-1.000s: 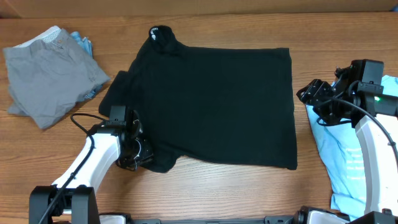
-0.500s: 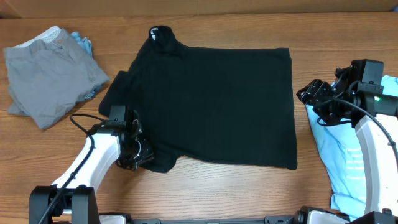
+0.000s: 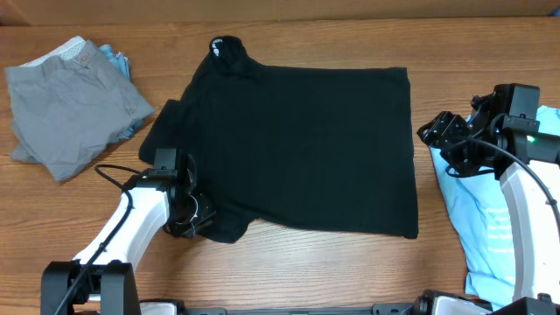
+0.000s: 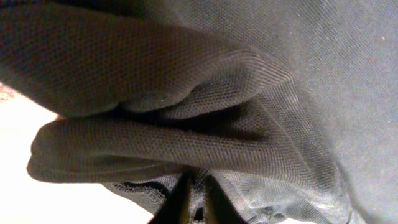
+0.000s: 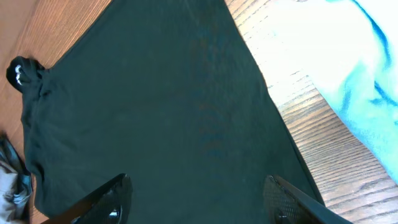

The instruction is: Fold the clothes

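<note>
A black T-shirt (image 3: 302,144) lies spread flat across the middle of the table, its collar at the far left end. My left gripper (image 3: 199,220) is at the shirt's near left sleeve and is shut on a pinch of the black fabric (image 4: 198,199); the bunched folds (image 4: 161,106) fill the left wrist view. My right gripper (image 3: 430,133) is open and empty, held above the table just off the shirt's right edge. In the right wrist view its two fingers (image 5: 199,202) straddle the black T-shirt (image 5: 155,112) below.
A folded grey garment (image 3: 70,105) with a bit of blue cloth lies at the far left. A light blue garment (image 3: 490,219) lies at the right edge, under the right arm; it also shows in the right wrist view (image 5: 348,74). Bare wood shows along the near edge.
</note>
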{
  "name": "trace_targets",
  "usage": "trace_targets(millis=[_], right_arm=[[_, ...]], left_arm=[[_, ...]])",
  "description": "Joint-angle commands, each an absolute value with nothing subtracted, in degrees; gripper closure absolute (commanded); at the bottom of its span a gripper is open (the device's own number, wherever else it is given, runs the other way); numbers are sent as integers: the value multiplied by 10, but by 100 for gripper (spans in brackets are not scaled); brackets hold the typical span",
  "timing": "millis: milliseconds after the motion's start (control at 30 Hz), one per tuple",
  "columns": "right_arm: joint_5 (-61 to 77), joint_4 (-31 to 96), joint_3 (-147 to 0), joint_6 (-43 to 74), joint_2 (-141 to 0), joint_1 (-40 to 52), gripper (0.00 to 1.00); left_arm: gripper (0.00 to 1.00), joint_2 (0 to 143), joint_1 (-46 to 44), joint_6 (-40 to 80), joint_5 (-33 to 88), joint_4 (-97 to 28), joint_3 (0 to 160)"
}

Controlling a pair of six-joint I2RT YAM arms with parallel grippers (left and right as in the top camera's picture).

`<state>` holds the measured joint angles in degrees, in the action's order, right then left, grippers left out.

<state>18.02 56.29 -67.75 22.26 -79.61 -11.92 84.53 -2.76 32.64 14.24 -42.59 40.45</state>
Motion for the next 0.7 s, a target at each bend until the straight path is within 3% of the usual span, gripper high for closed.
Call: trace_targets(millis=[0, 667], right_arm=[[181, 561, -686, 223, -793, -118, 29], [181, 561, -686, 223, -793, -118, 29]], left_arm=[[96, 841, -30, 339, 133, -427, 402], [96, 824, -30, 256, 153, -573, 458]])
